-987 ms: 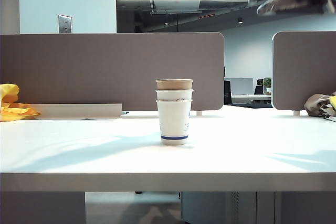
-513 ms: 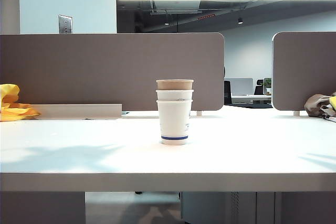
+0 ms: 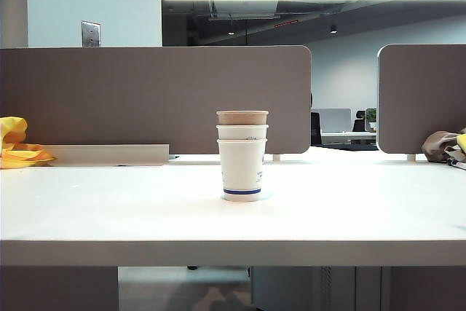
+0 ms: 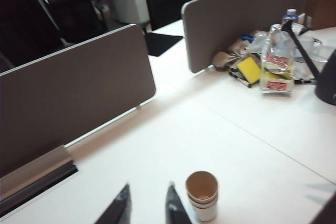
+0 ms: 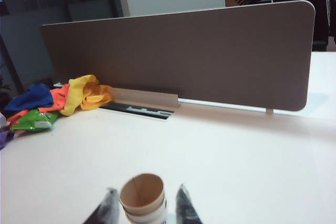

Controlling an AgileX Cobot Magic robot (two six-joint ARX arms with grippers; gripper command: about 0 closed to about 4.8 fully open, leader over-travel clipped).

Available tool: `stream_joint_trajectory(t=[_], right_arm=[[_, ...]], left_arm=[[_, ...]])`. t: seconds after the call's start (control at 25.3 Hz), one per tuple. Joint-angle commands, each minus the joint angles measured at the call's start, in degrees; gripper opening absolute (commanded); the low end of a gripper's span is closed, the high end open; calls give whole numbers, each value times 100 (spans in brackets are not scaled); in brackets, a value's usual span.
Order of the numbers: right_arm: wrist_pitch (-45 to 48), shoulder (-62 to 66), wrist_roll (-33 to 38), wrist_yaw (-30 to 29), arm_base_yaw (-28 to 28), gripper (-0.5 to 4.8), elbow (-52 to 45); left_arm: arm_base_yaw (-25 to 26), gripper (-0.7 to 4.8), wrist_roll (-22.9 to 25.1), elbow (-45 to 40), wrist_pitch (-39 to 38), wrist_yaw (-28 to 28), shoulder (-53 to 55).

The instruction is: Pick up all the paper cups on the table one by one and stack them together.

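The three paper cups stand nested in one upright stack (image 3: 242, 156) at the middle of the table (image 3: 109, 209). The brown cup (image 3: 242, 117) is on top, inside two white cups with a blue band. Neither gripper shows in the exterior view. In the left wrist view my left gripper (image 4: 148, 198) is open and empty above the table, with the stack (image 4: 202, 195) beside one fingertip and well below it. In the right wrist view my right gripper (image 5: 146, 203) is open, and the stack (image 5: 142, 195) appears between its fingers without touching them.
Grey-brown partition panels (image 3: 153, 100) line the back of the table. A yellow cloth (image 3: 18, 143) lies at the far left and a grey bundle (image 3: 444, 143) at the far right. A plastic bottle (image 4: 277, 59) and clutter sit on the neighbouring desk.
A dark arm at the top right of the exterior view one second ago has left the frame. The arm shadows on the table have faded. The cup stack has not moved.
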Motion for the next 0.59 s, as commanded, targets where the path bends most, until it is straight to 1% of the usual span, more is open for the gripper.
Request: stream_joint_trajectory(t=[0.04, 0.08, 0.12, 0.2, 0.32, 0.47, 0.59], right_arm=[[-380, -22, -13, 291, 7, 144, 22], [-474, -35, -13, 348, 7, 144, 22], [-540, -42, -15, 535, 7, 144, 17], [-402, -44, -131, 741, 7, 144, 17], [-330, -46, -422, 979, 7, 144, -9], [-323, -96, -422, 1281, 7, 144, -109], [-321, -236, -426, 1362, 9, 144, -201]], left_arm=[[-4, 89, -42, -1106, 1008, -393, -754], [-4, 89, -114, -1574, 1303, -492, -1054], [-4, 89, -131, -2345, 1869, -673, -1510], [-4, 89, -129, -3292, 2505, -1056, -2063], [-4, 89, -153, -3779, 2470, -1145, -2317], [-4, 89, -214, -4022, 2498, -1408, -2371], [-4, 89, -258, -4260, 2546, -1408, -2577]])
